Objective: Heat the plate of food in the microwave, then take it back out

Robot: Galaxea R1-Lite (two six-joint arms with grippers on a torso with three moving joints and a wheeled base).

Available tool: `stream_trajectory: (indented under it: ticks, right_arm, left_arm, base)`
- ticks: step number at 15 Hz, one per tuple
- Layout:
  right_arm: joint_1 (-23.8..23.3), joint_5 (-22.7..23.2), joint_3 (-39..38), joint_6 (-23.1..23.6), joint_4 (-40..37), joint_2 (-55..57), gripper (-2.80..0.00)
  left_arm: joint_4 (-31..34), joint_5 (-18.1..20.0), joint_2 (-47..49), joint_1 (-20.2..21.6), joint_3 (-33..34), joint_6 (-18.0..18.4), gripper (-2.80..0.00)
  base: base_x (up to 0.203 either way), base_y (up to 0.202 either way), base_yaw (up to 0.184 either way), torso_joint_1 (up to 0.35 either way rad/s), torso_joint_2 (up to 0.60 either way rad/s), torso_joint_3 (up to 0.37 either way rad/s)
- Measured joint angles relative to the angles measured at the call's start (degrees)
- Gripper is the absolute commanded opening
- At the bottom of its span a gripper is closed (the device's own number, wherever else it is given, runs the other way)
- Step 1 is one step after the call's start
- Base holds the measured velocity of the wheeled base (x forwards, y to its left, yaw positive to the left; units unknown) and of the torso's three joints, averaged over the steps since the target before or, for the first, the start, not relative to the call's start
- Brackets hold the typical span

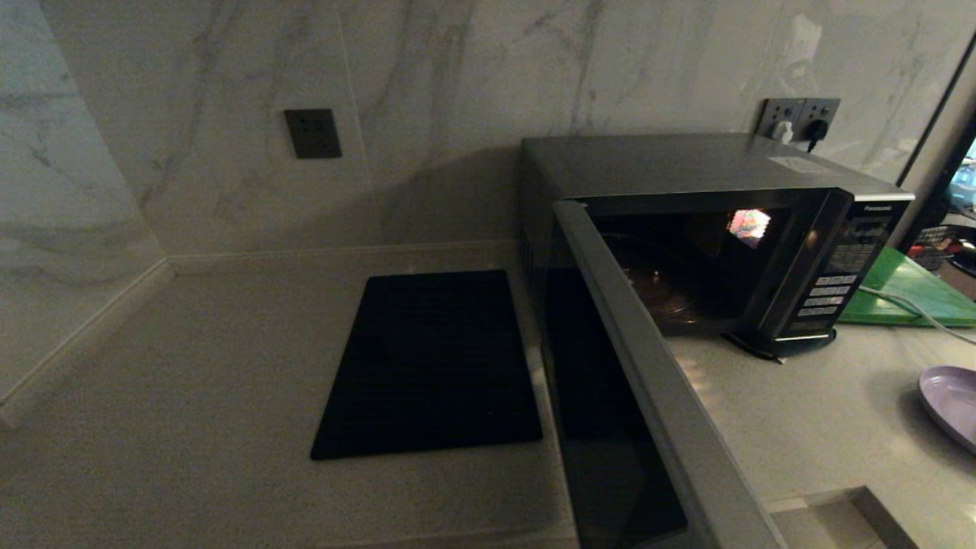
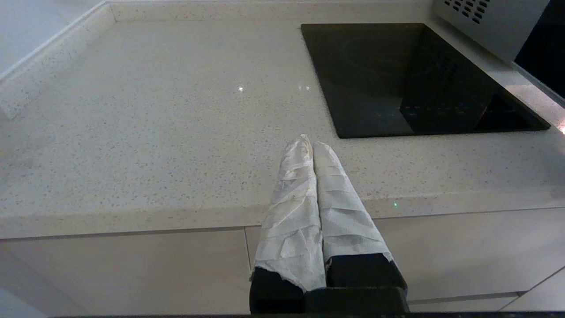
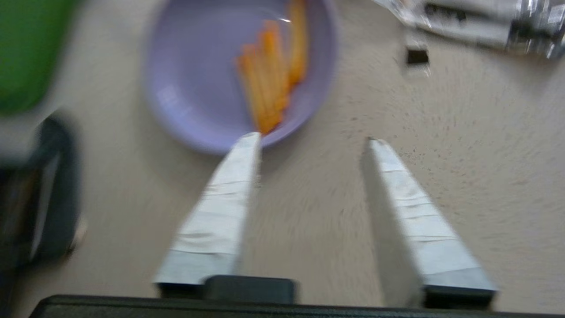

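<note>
The dark grey microwave (image 1: 724, 229) stands at the back right of the counter with its door (image 1: 640, 396) swung wide open towards me; the cavity looks bare. The pale lilac plate of food (image 3: 238, 75) with orange sticks lies on the counter to the microwave's right, only its edge (image 1: 953, 400) showing in the head view. My right gripper (image 3: 313, 140) hovers open just short of the plate's rim, nothing between its fingers. My left gripper (image 2: 309, 143) is shut and empty, low by the counter's front edge, left of the black slab. Neither arm shows in the head view.
A flat black slab (image 1: 431, 366) lies on the counter left of the microwave. A green board (image 1: 907, 293) sits right of the microwave with a white cable across it. A wall socket (image 1: 797, 118) is behind. A sink edge (image 1: 839, 518) shows at the front right.
</note>
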State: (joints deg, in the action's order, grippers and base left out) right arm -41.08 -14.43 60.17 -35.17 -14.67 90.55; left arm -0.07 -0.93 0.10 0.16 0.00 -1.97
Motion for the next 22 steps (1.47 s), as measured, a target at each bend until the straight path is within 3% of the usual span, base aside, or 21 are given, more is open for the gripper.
stream_trajectory:
  ticks: [2, 6, 11, 17, 19, 22]
  right_arm:
    - [4.8, -1.7, -0.7, 3.8, -0.3, -5.1, -2.80]
    - [18.9, -6.7, 2.5, 6.0, -6.6, -11.9, -2.80]
    - [40.8, -7.1, 24.3, 6.4, -26.9, -15.9, -2.80]
    - [62.3, -5.2, 48.8, 6.3, -50.1, -12.8, -2.80]
    - [69.3, -4.3, 52.5, 6.1, -56.7, -10.8, -2.80]
    - [78.4, -1.5, 54.0, 6.1, -58.5, -8.6, -2.80]
  left_arm:
    - [0.0, 0.0, 0.0, 0.0, 0.0, 0.0, -2.80]
    - [0.0, 0.0, 0.0, 0.0, 0.0, 0.0, -2.80]
    - [0.0, 0.0, 0.0, 0.0, 0.0, 0.0, -2.80]
    - [0.0, 0.0, 0.0, 0.0, 0.0, 0.0, -2.80]
    - [0.0, 0.0, 0.0, 0.0, 0.0, 0.0, -2.80]
    - [0.0, 0.0, 0.0, 0.0, 0.0, 0.0, -2.80]
  base:
    - [0.000, 0.000, 0.000, 0.000, 0.00, 0.000]
    - [0.000, 0.000, 0.000, 0.000, 0.00, 0.000]
    - [0.000, 0.000, 0.000, 0.000, 0.00, 0.000]
    - [0.000, 0.000, 0.000, 0.000, 0.00, 0.000]
    - [0.000, 0.000, 0.000, 0.000, 0.00, 0.000]
    - [0.000, 0.000, 0.000, 0.000, 0.00, 0.000]
